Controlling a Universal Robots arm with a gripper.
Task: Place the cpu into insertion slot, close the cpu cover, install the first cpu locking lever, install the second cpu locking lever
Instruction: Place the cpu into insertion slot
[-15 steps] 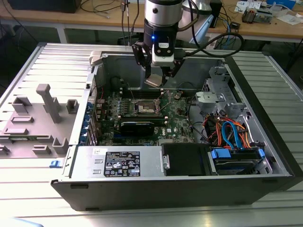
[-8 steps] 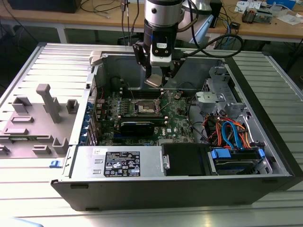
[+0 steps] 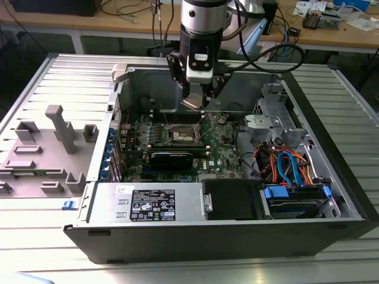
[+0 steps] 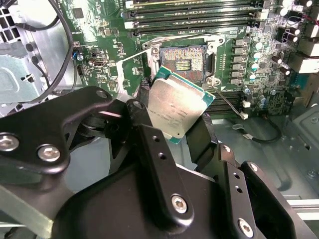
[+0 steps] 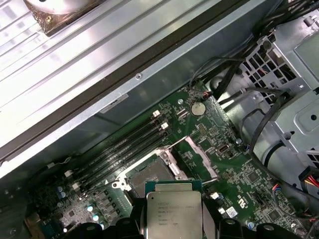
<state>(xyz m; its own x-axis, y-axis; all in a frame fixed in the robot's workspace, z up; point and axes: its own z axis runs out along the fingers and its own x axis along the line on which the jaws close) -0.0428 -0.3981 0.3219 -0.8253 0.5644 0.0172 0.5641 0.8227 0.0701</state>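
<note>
Pincer: the black two-fingered pincer (image 3: 194, 99) hangs from the arm over the open black and grey metal computer case (image 3: 177, 239). Its fingers (image 4: 149, 142) are closed in on two opposite edges of the cpu, gripping it firmly.
Cpu: the cpu (image 4: 175, 107) is a small flat square chip with a dull silver metal top and a thin green border. It sits between the fingers with its silver face up, and in the second wrist view it looks tilted.
Cpu position: up in the air, close to the socket but clear of it. In the first wrist view the chip (image 5: 174, 214) sits just beside the socket's near edge.
Insertion slot: the insertion slot (image 4: 183, 59) is a square socket with a dark centre and a silver rim, set in the green circuit board. It lies bare, with its contact field exposed and nothing seated in it.
Cpu cover: the cpu cover (image 5: 203, 158) is a thin silver metal frame with a square window. It is swung open and stands up at one side of the socket.
Neighbours: long black memory slots (image 5: 124, 144) run in rows along the far side of the socket.
Worktop: the case rests on a ribbed aluminium worktop (image 3: 35, 248). A grey moulded fixture tray (image 3: 47, 148) lies on the exterior view's left.
</note>
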